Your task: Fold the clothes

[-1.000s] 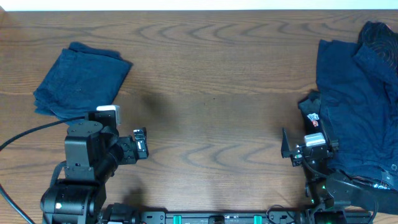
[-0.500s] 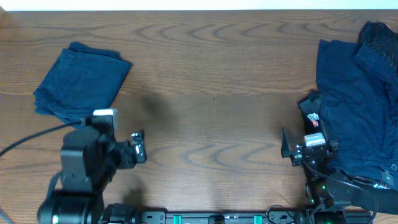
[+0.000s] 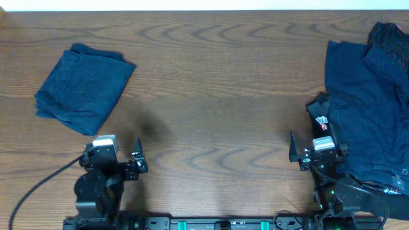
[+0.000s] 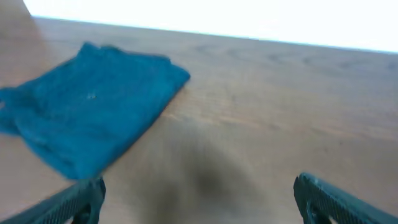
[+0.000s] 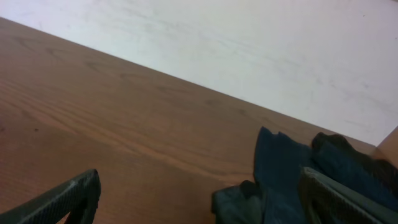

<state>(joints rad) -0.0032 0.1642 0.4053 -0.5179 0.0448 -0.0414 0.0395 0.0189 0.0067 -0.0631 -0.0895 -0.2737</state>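
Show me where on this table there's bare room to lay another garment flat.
The wide middle of the table is bare wood, bordered by the folded garment on the left and the unfolded pile on the right. The right side is crowded: the pile covers it, close beside the right arm.

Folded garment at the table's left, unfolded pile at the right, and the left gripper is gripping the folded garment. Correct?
Not quite. The left gripper is open and empty, apart from the folded garment, as the left wrist view shows. The folded garment does lie at the left and the unfolded pile at the right.
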